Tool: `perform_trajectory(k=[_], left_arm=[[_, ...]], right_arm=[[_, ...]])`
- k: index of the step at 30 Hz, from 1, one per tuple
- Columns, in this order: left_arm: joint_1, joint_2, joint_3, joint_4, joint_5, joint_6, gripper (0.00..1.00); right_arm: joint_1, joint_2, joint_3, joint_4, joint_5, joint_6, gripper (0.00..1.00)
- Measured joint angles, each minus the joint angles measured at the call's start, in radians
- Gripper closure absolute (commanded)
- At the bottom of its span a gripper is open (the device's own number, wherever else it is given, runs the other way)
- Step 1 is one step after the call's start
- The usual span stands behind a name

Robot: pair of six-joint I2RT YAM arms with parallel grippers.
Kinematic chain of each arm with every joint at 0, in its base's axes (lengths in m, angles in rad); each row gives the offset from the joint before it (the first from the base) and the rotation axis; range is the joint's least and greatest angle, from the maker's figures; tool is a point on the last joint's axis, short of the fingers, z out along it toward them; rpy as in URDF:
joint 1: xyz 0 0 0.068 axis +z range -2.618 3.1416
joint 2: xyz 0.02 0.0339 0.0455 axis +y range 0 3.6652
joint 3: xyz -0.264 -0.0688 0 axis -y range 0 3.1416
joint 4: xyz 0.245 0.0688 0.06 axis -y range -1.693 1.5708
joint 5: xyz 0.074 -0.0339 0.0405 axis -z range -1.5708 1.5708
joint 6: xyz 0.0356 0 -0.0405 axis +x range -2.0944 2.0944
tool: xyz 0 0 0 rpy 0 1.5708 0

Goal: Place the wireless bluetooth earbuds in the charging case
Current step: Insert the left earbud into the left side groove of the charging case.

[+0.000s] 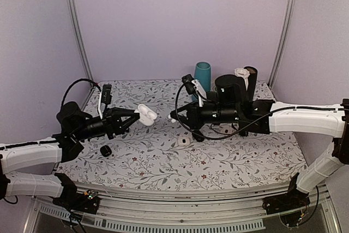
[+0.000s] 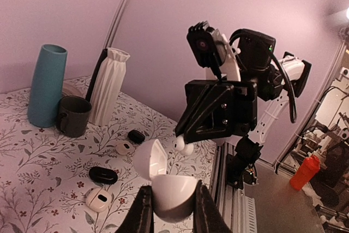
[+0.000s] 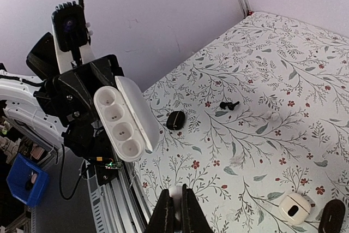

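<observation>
Case [image 2: 169, 192] sits pinched in my left claw [image 1: 135, 116], open side turned to my right claw [image 1: 175, 116], which clamps one white bud [image 2: 184, 145] for insertion.

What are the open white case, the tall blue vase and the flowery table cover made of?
The open white case looks like smooth, slightly shiny hard plastic, with moulded round pockets. The tall blue vase is matte and even: ceramic or plastic, I cannot tell. The flowery table cover seems printed cloth or vinyl, lying flat.
</observation>
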Motion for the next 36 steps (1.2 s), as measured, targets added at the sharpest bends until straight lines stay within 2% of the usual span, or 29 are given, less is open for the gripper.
perform_trajectory(k=[15,25,36], left_arm=[[0.0,0.082,0.0,0.245,0.196,-0.121,1.0],[-0.01,0.094,0.009,0.297,0.238,-0.156,1.0],[-0.03,0.095,0.048,0.325,0.262,-0.166,1.0]], right_arm=[[0.05,-0.042,0.056,0.126,-0.108,-0.021,0.96],[0.113,-0.008,0.137,0.181,-0.128,-0.076,0.96],[0.159,0.063,0.196,0.142,-0.095,-0.163,0.96]])
